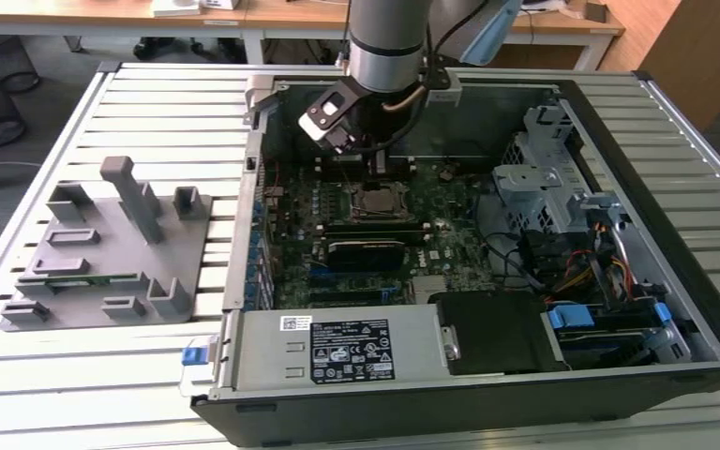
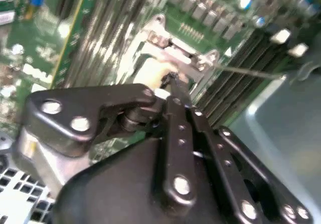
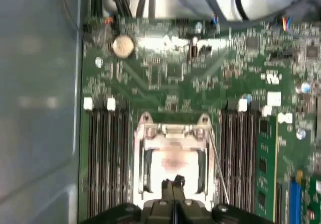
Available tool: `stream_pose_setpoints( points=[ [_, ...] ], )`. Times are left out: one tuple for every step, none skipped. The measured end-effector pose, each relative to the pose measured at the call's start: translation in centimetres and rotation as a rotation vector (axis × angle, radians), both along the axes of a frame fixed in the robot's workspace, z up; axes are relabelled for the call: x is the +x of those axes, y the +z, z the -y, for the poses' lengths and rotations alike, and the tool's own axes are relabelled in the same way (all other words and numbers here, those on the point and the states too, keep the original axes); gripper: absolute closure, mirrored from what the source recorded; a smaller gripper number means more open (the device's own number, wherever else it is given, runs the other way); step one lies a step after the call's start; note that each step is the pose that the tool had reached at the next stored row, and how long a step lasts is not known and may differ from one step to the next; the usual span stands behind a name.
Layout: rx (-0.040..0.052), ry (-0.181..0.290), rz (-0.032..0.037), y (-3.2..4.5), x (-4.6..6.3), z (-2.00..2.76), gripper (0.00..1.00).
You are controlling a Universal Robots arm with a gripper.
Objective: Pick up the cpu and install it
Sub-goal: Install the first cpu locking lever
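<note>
The cpu (image 3: 173,159) lies flat in the motherboard socket (image 3: 145,156), its shiny pale top showing inside the metal frame. In the exterior view the cpu (image 1: 379,202) sits mid-board inside the open computer case (image 1: 692,281). My gripper (image 3: 173,185) hovers just over the socket's edge with its two black fingers pressed together and nothing between them. The second wrist view shows the fingertips (image 2: 173,79) meeting in front of the socket's silver frame (image 2: 173,53). From the exterior view, the gripper (image 1: 377,157) hangs a little behind the socket.
Memory slots (image 3: 108,153) flank the socket on both sides. A thin lever wire (image 3: 218,163) runs along the socket. A grey fixture (image 1: 110,248) holding a green memory stick (image 1: 79,278) stands at the exterior view's left. The power supply (image 1: 335,352) and drive cage (image 1: 547,187) crowd the case.
</note>
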State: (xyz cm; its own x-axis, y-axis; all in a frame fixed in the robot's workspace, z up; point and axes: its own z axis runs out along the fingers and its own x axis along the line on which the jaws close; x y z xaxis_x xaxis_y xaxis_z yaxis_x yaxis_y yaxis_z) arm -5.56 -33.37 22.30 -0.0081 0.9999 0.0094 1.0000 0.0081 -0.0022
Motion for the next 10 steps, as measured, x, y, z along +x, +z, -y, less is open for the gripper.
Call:
stream_pose_setpoints(
  points=[
    [-0.0001,0.000,0.0006,0.02,-0.2,0.00,0.89],
    [-0.0003,0.000,0.0006,0.06,-0.2,0.00,0.89],
    [0.0000,0.000,0.0007,0.17,-0.2,0.00,0.89],
    [0.0000,0.000,0.0008,0.37,-0.2,0.00,0.89],
    [0.0000,0.000,0.0008,0.66,-0.2,0.00,0.89],
    [0.0000,0.000,0.0008,1.01,-0.2,0.00,0.89],
    [0.0002,0.000,0.0009,1.43,-0.2,0.00,0.89],
    [0.0000,0.000,0.0008,1.90,-0.2,0.00,0.89],
    [0.0001,0.000,0.0008,2.35,-0.2,0.00,0.89],
    [-0.0001,0.000,0.0007,2.80,-0.2,0.00,0.89]
  ],
)
